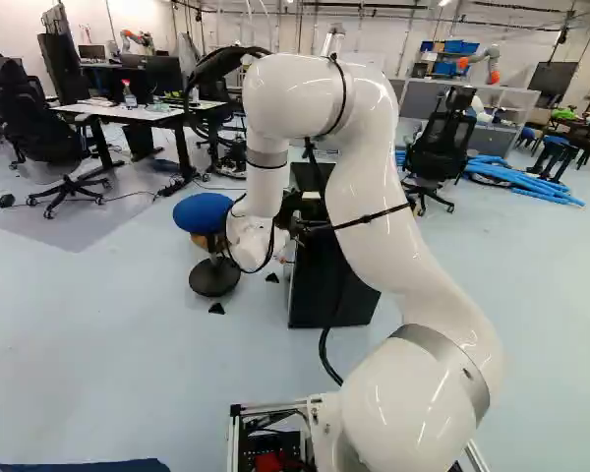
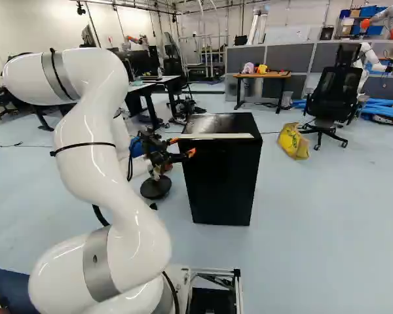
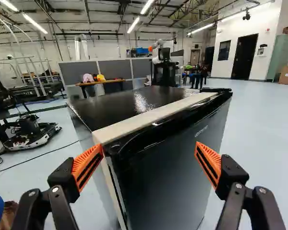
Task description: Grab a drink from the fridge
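The gripper (image 3: 149, 146) stood spread by the near top corner of the fridge (image 2: 221, 173), the drink hidden, presumably inside. The door (image 3: 170, 167) looked stiff and slick, best hooked at its free edge.

Fridge (image 1: 313, 285) partly behind the arm (image 1: 403, 231) in left base view, inside out of sight

Bright throughout. Source: long white tubular ceiling lights (image 3: 133, 25). Glare noted at 12 o'clock, atop the glossy black boxy fridge (image 3: 117, 108).
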